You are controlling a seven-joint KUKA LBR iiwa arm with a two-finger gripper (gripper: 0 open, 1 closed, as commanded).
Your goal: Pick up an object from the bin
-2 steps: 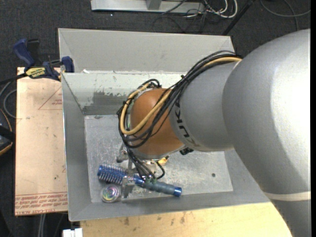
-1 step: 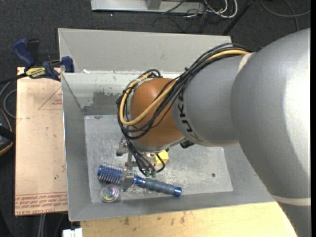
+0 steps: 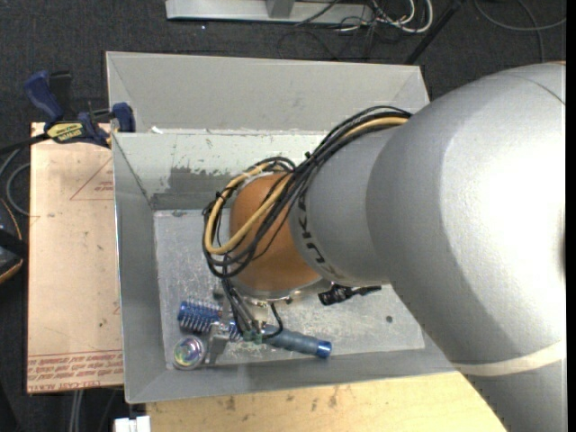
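My gripper (image 3: 241,319) is low in the bin's front left part, mostly hidden under the arm's wrist. Just left of it lies a blue ridged roller (image 3: 196,315), close enough that I cannot tell whether they touch. A round shiny cap-like thing (image 3: 188,354) rests in front of the roller, near the front wall. A blue-grey pen-shaped cylinder (image 3: 301,343) lies to the gripper's right along the front wall. Small bits with green and blue sit right under the gripper, too cluttered to name.
The arm, with its orange cover and looped cables, hides the middle and right of the bin. The front wall is close in front of the things, and the left wall is a short way from the roller.
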